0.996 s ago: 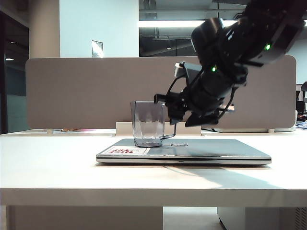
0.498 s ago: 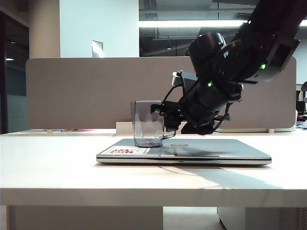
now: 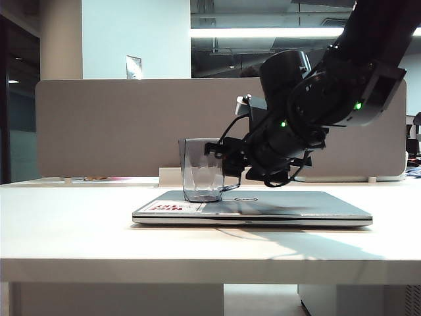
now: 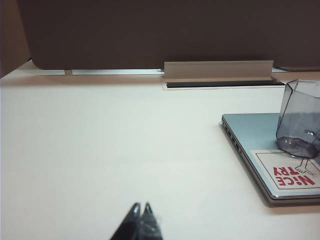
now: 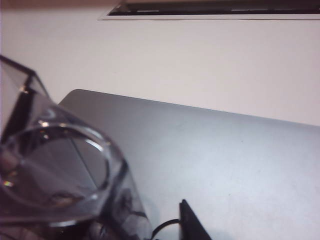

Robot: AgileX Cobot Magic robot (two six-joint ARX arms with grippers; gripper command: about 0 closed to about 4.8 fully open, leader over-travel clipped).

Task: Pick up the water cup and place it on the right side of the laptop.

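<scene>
The transparent grey-blue tumbler with faceted sides, the water cup (image 3: 203, 170), stands upright on the closed lid of the thin silver-grey laptop (image 3: 289, 205), near the lid's left end in the exterior view. Just beside the base of the cup, on the same end of the lid, there is a white sticker with red letters (image 4: 291, 174), and a small oval logo (image 3: 244, 200) sits near the middle of the lid. The laptop lies flat on the pale white table (image 3: 79, 230), and behind the table runs a grey-brown partition panel (image 3: 112, 125). The black right arm reaches down from the upper right, and the right gripper (image 3: 222, 166) is at the cup's right side, at about the height of the cup body. Its fingers (image 5: 192, 222) are partly open, and the cup appears very close in the right wrist view, partly between them; whether a finger touches the glass I cannot tell, and the cup rests on the lid. The left gripper (image 4: 139, 216) is over bare table, well apart from the laptop and to its left, with its two dark fingertips pressed together and nothing between them.
</scene>
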